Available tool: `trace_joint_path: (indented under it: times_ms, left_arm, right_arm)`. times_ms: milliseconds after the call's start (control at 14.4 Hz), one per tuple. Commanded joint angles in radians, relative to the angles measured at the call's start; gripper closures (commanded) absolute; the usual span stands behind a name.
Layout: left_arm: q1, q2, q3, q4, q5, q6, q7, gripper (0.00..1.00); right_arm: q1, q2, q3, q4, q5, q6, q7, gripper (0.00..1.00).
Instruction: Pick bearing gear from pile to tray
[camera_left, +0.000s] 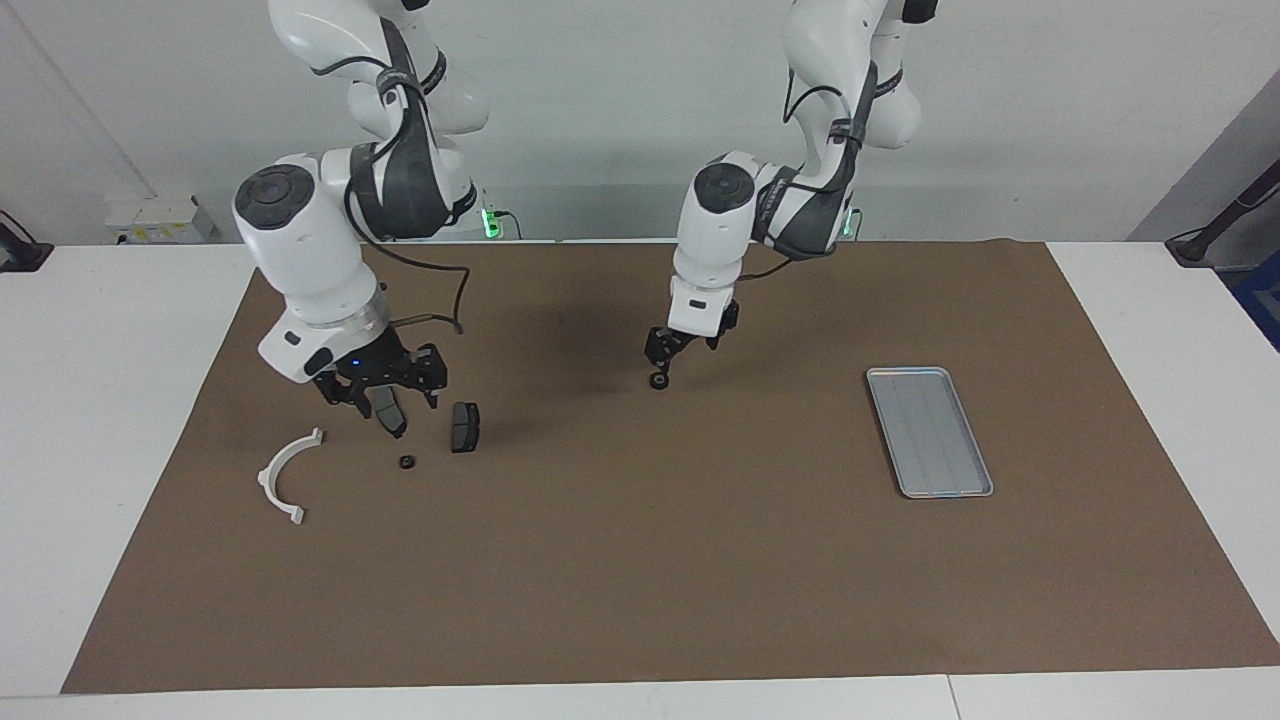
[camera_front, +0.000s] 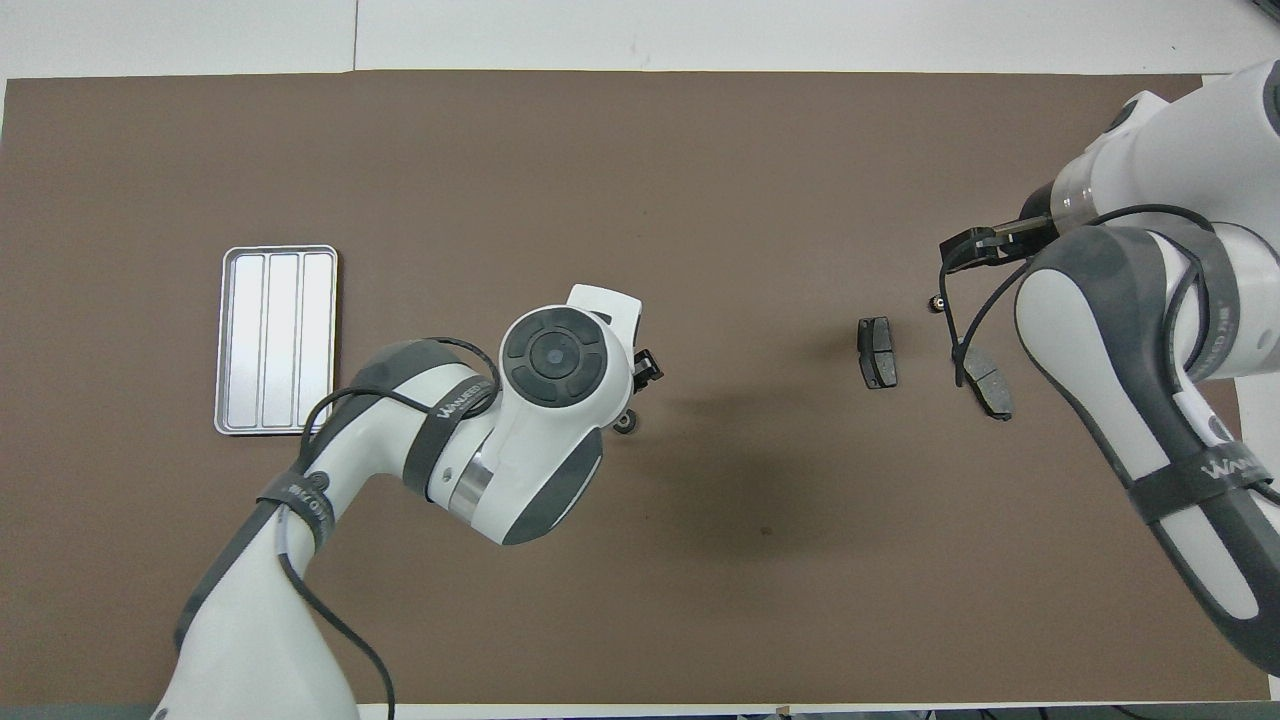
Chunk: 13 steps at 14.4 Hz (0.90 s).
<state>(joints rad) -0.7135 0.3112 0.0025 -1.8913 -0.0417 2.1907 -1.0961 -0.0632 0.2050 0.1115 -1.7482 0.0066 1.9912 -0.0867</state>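
The pile lies at the right arm's end of the mat: a white curved arc (camera_left: 285, 475), two dark brake pads (camera_left: 465, 427) (camera_left: 392, 412) and a tiny black round piece (camera_left: 407, 463). The overhead view shows the pads (camera_front: 878, 365) (camera_front: 990, 385) and the round piece (camera_front: 937, 303); the arc is hidden there. My right gripper (camera_left: 382, 395) (camera_front: 975, 248) hangs open and empty over the pile. My left gripper (camera_left: 662, 370) (camera_front: 630, 412) is open above a small black bearing gear (camera_left: 659, 381) (camera_front: 627, 425), low over the mat's middle. The silver tray (camera_left: 930, 430) (camera_front: 277, 340) holds nothing.
A brown mat (camera_left: 640, 580) covers most of the white table. The tray sits toward the left arm's end of it, farther from the robots than the left gripper.
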Motion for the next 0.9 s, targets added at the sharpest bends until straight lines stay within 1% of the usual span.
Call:
trace_joint_path:
  times_ms: [0,139,208,554,762,831]
  left_arm:
    - [-0.023,0.028,0.017,0.024,0.029,0.035,-0.022,0.0]
    - [-0.023,0.066,0.017,0.02,0.031,0.081,-0.039,0.01]
    - [-0.024,0.068,0.017,0.011,0.031,0.084,-0.045,0.06]
    - [-0.041,0.06,0.016,-0.034,0.032,0.101,-0.042,0.06]
    - [-0.056,0.054,0.016,-0.052,0.032,0.106,-0.047,0.06]
    - [-0.06,0.052,0.016,-0.061,0.031,0.112,-0.05,0.06]
  right_arm:
    - [-0.004,-0.01,0.016,-0.039,0.001,0.021,-0.012,0.14]
    - [-0.007,0.008,0.016,-0.053,0.001,0.061,-0.012,0.14]
    - [-0.009,0.022,0.016,-0.057,0.001,0.076,-0.011,0.14]
    - [-0.017,0.088,0.014,-0.057,-0.011,0.121,-0.024,0.16]
    - [-0.043,0.123,0.014,-0.077,-0.011,0.155,-0.068,0.18]
    - [-0.044,0.122,0.016,-0.097,-0.011,0.178,-0.073,0.19]
